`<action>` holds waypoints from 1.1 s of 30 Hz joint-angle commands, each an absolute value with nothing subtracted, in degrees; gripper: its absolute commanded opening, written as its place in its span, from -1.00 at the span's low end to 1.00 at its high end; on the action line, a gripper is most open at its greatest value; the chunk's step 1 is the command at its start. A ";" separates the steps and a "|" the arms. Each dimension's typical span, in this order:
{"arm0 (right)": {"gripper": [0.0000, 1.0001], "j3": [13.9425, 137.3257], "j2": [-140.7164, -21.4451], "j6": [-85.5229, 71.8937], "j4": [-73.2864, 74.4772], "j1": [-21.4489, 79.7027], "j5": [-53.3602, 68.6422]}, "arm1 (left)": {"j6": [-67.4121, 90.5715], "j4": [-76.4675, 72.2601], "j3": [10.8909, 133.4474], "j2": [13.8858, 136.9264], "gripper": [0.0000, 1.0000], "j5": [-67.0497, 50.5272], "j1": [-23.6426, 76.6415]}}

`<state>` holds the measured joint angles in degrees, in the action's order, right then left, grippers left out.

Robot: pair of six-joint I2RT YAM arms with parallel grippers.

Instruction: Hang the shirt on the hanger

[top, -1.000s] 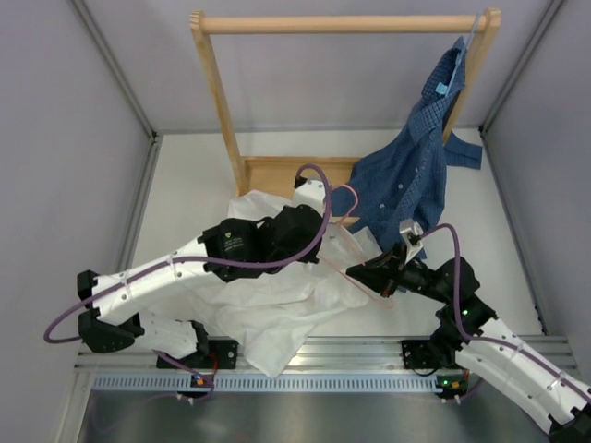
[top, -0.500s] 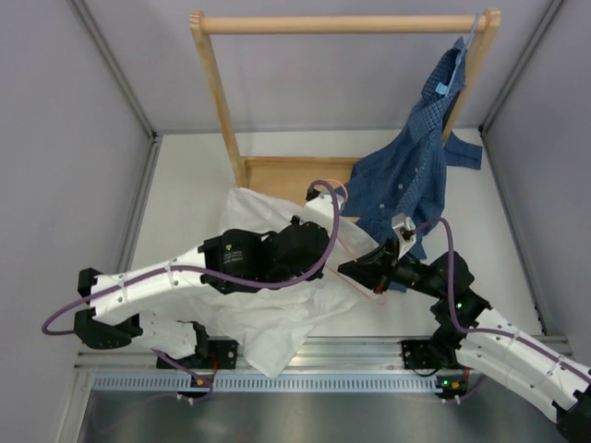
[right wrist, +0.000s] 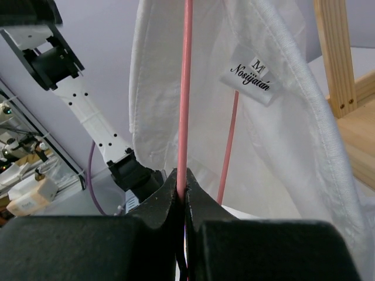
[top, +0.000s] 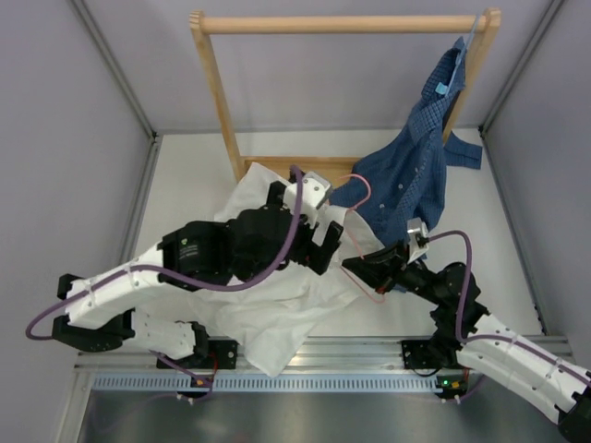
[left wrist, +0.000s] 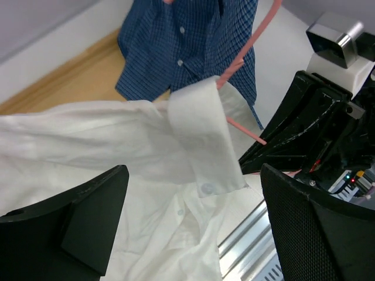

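The white shirt (top: 268, 318) lies crumpled on the table under my left arm. Its collar (left wrist: 202, 137) is draped over the pink wire hanger (top: 367, 192). My left gripper (left wrist: 193, 193) hangs open above the shirt, holding nothing; in the top view it (top: 309, 226) sits near the rack's base. My right gripper (right wrist: 183, 182) is shut on one pink hanger (right wrist: 184, 88) wire, and the shirt's neck label (right wrist: 252, 76) shows just beyond it. From above, the right gripper (top: 351, 266) points left at the shirt's edge.
A dark blue checked shirt (top: 411, 171) hangs from the right post of the wooden rack (top: 214, 88) and trails onto its base board. Grey walls close in both sides. A metal rail (top: 369, 349) runs along the near edge.
My left gripper has opened and let go of the white shirt, then drawn back toward the rack. The right gripper still holds the hanger and has barely moved.
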<state>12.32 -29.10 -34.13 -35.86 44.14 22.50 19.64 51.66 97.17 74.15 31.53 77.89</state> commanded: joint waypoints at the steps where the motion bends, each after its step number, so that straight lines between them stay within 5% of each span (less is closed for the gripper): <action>1: -1.00 12.66 -27.25 -34.36 -46.41 44.91 21.79 | 6.01 43.80 97.14 66.46 0.96 34.37 77.96; 8: -1.00 13.01 -24.70 -34.28 -42.63 44.91 27.59 | -22.64 31.46 87.45 58.62 0.96 14.64 71.47; 13: -1.00 12.92 -21.98 -33.49 -38.15 44.91 31.55 | -23.47 47.96 104.80 69.85 0.96 -28.16 48.75; 19: -1.00 14.15 -20.30 -32.70 -34.12 44.91 34.10 | -28.64 64.60 112.43 80.77 0.96 -52.61 47.11; 24: -1.00 16.52 -19.51 -30.41 -29.45 44.91 35.33 | -32.78 64.69 106.79 79.01 0.87 -62.65 47.02; 29: -1.00 17.23 -21.17 -31.46 -32.15 44.91 39.28 | -31.99 64.69 107.14 81.29 0.29 -62.93 47.02; 33: -1.00 17.49 -23.11 -33.30 -35.59 44.91 42.88 | -31.73 64.78 106.18 83.32 0.20 -63.10 47.02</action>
